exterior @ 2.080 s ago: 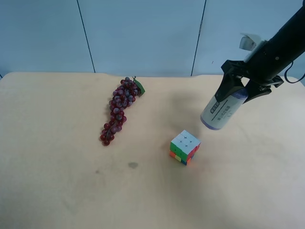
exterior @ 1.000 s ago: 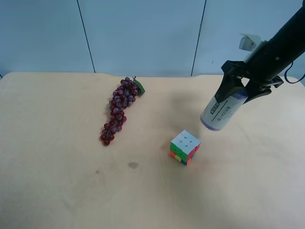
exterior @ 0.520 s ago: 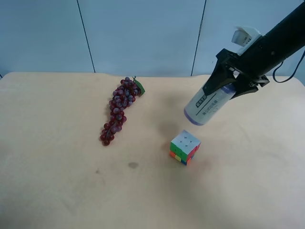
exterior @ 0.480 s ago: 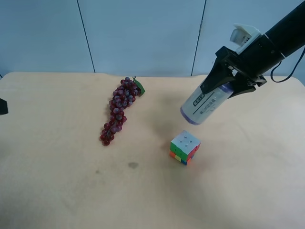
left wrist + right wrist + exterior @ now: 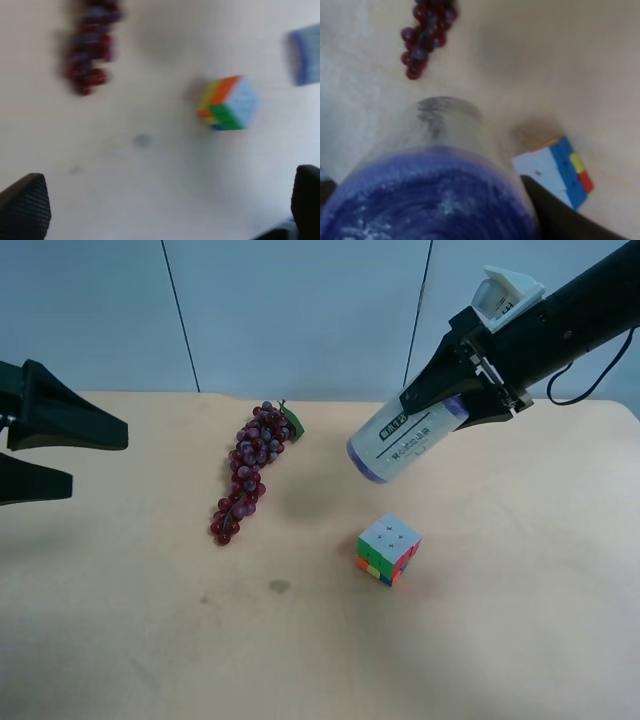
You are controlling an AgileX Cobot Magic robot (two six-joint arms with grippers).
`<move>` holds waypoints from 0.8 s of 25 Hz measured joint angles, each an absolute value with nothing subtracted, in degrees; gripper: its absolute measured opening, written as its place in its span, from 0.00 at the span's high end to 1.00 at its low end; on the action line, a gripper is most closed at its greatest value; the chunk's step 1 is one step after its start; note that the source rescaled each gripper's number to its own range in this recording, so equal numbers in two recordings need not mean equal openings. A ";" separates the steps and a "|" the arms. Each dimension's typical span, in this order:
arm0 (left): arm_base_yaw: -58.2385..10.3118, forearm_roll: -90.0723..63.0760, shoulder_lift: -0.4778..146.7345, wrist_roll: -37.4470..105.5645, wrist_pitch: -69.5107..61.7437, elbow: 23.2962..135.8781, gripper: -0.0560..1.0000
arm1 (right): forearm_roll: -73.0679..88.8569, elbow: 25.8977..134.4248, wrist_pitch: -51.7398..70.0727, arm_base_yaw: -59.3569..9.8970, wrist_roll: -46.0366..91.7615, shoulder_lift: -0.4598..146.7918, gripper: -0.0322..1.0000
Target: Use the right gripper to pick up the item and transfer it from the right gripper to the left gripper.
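Item (image 5: 400, 440) higher, left tool (image 5: 100, 460) newly visible

Black arm (image 5: 585, 305), white block (image 5: 506, 292) at wrist, pointed black textured fingers (image 5: 70, 420)

The tabletop (image 5: 120, 640) is matt, smooth and faintly stained. The can (image 5: 405, 438) has a smooth printed label. The cube (image 5: 387, 548) looks like glossy plastic, and the grapes (image 5: 247, 476) shine. The left fingers (image 5: 22, 205) are matt black and finely textured.
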State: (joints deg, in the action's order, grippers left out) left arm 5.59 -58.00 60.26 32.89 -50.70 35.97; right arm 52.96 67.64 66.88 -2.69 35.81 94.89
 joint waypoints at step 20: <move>5.59 -88.71 85.06 61.90 -64.45 36.35 0.15 | 70.20 67.69 68.24 -4.68 45.10 103.18 0.96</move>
